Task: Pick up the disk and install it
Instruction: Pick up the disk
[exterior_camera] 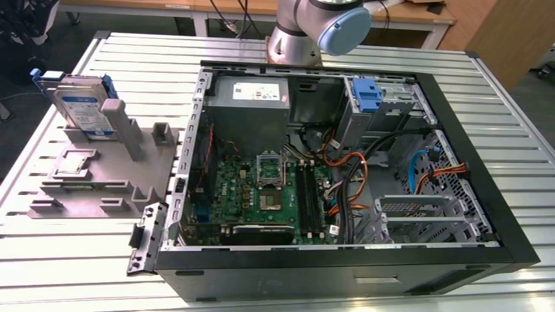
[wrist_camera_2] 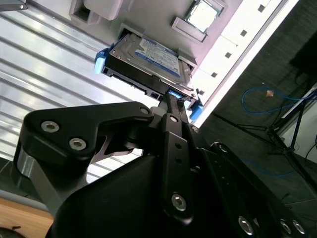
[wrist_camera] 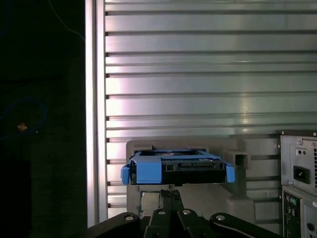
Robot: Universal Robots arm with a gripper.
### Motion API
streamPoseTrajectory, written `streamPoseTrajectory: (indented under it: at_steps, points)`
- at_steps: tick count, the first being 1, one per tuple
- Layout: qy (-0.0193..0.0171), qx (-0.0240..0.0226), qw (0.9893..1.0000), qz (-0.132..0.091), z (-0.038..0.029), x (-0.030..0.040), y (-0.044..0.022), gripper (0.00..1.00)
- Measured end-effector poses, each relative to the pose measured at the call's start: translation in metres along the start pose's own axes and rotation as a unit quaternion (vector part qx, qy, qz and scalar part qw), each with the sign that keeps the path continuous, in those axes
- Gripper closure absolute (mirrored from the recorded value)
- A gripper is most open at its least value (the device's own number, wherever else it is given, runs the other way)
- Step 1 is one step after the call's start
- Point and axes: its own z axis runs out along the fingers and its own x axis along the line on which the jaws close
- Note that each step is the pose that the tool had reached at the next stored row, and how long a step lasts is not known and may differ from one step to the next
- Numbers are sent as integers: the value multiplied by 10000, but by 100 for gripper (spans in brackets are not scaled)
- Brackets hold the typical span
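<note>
The disk [exterior_camera: 80,107] stands upright in a grey holder [exterior_camera: 95,182] at the exterior view's left. It is a silver-grey drive with a white-and-blue label in a blue carrier frame. In both wrist views I see its upper edge [wrist_camera: 176,167], and in the second its labelled face [wrist_camera_2: 148,59] too. My gripper [wrist_camera: 171,193] hangs above it with the black fingers drawn together, shut on nothing. In the second wrist view the gripper [wrist_camera_2: 170,99] lines up over the blue frame's corner with a gap between them.
An open computer case [exterior_camera: 485,195] lies on the slatted metal table [exterior_camera: 485,78], showing a motherboard [exterior_camera: 260,195], cables, a metal drive cage [exterior_camera: 425,214] and a blue bracket [exterior_camera: 368,97]. A small square chip [exterior_camera: 77,162] rests on the holder. The arm's base [exterior_camera: 316,26] stands behind the case.
</note>
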Motion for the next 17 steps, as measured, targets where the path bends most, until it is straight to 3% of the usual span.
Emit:
streamPoseTrajectory:
  at_steps: [9, 17]
  points:
    - [10, -5, 9998, -218, 0, 0, 0, 90]
    - [10, -6, 9997, -230, 0, 0, 0, 90]
